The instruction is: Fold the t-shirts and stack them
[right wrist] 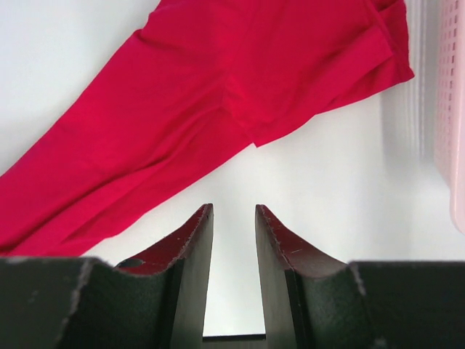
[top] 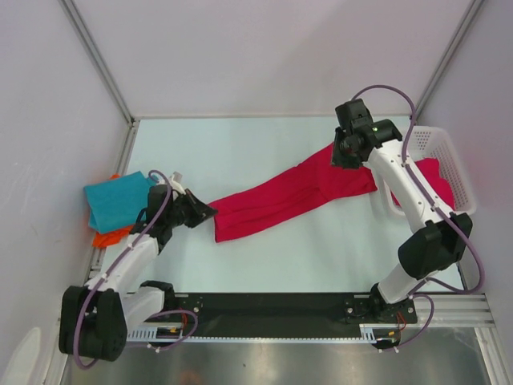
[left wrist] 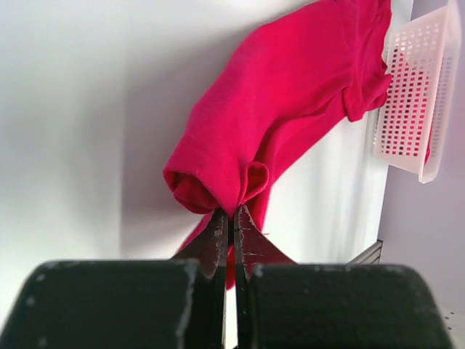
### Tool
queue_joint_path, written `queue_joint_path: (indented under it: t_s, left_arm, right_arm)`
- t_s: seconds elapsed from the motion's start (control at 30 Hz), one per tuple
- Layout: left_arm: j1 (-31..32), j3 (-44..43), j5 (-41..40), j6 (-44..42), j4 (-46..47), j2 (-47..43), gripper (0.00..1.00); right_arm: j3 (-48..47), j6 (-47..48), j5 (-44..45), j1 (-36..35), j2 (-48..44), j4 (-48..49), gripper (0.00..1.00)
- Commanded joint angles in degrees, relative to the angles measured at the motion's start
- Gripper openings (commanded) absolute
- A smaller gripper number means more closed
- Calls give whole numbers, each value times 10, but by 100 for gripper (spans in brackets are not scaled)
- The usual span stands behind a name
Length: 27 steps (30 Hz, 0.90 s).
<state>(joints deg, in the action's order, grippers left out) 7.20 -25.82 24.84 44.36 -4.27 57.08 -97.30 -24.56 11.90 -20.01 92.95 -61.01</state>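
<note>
Pale table (top: 264,257) carries a red shirt (top: 288,199) stretched diagonally at its centre. The left gripper (left wrist: 231,216) pinches its near end; the right gripper (right wrist: 233,212) hovers parted, empty, by the far end. Best seize that end before pulling flat.

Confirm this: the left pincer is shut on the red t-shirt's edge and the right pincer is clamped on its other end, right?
Not quite. The right pincer is open over the table, short of the red t-shirt, and is gripping nothing; the right wrist view shows it. The left pincer is shut on the shirt's edge, as you said.
</note>
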Motion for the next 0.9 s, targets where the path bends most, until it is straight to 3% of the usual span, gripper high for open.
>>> queue_joint_path:
  t_s: [0.0,0.53,0.87]
  left_arm:
    - [26,-66,11,-14,8,60,0]
    - [163,-371,25,35,83,408,0]
    - [220,-489,51,78,105,550,0]
  right_arm:
    - [12,3,-22,1,-43,22,35]
    - [10,3,-18,2,-88,-11,35]
    - [17,12,-8,21,-102,-28,35]
